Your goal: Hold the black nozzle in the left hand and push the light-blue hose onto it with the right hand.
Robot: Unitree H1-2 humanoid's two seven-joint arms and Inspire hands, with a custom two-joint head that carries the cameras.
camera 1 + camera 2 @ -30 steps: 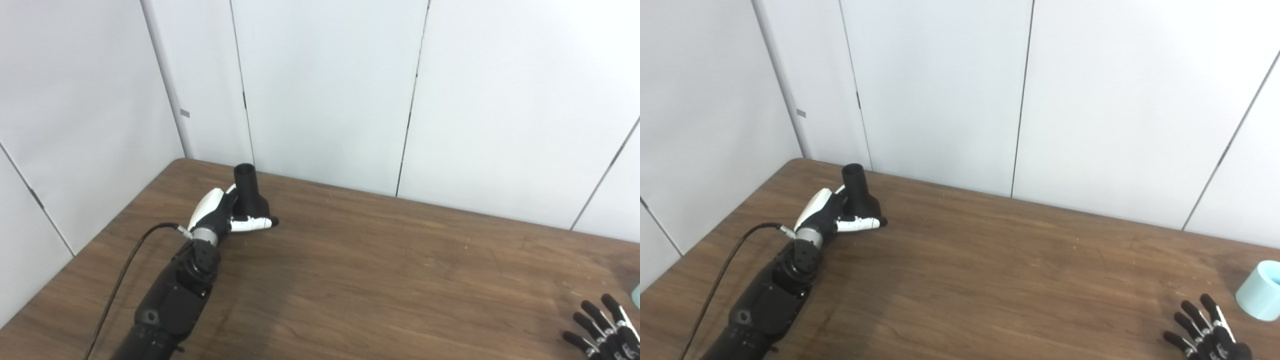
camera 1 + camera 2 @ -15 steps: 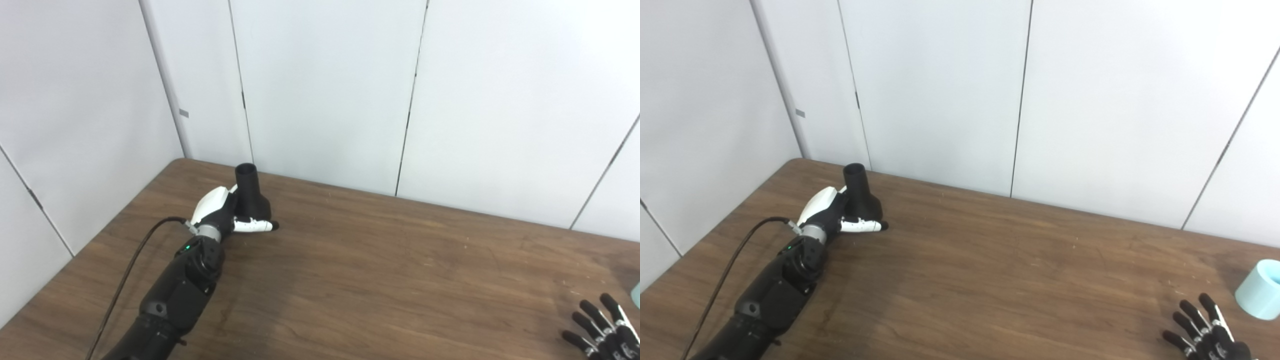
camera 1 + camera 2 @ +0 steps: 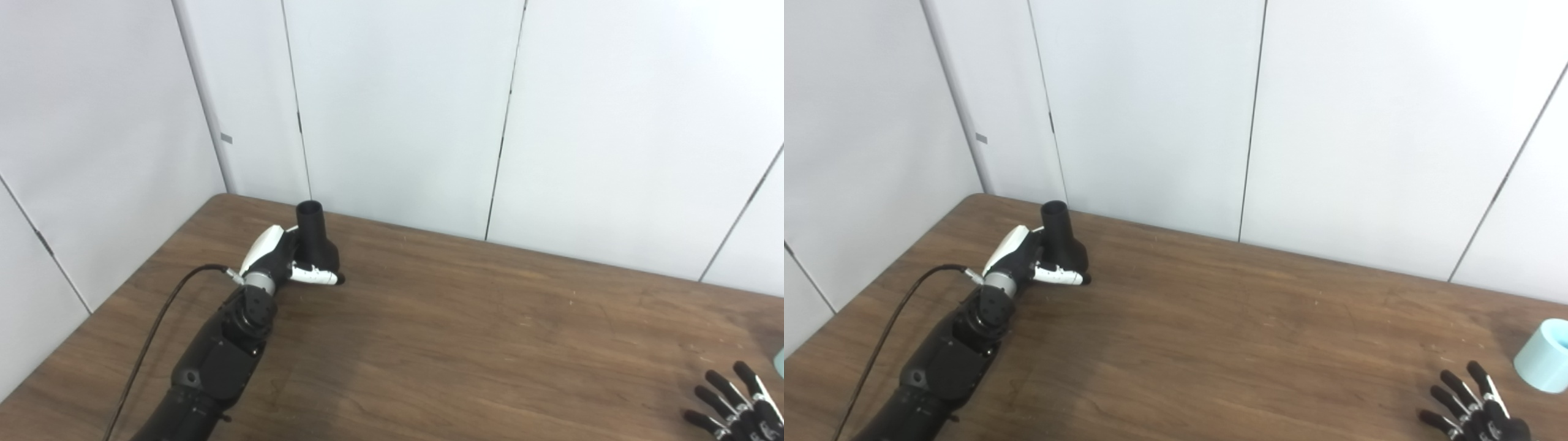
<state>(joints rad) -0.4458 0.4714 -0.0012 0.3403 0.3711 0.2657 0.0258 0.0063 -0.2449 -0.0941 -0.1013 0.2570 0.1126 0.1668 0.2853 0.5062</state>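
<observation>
The black nozzle (image 3: 313, 240) stands upright at the far left of the wooden table (image 3: 465, 331), narrow end up. My left hand (image 3: 283, 264) wraps around its wide base, thumb across the front; it is still mostly open, just closing on the nozzle. The light-blue hose (image 3: 1545, 355) is a short pale cylinder lying at the table's right edge, seen best in the right eye view. My right hand (image 3: 1476, 409) rests low at the bottom right, fingers spread and open, a short way in front of and left of the hose, not touching it.
White wall panels (image 3: 398, 110) rise directly behind the table and along its left side. A black cable (image 3: 165, 312) loops from my left wrist toward the bottom edge. Bare brown tabletop stretches between the two hands.
My left hand has shifted the nozzle slightly to the right. The right hand has stayed where it was.
</observation>
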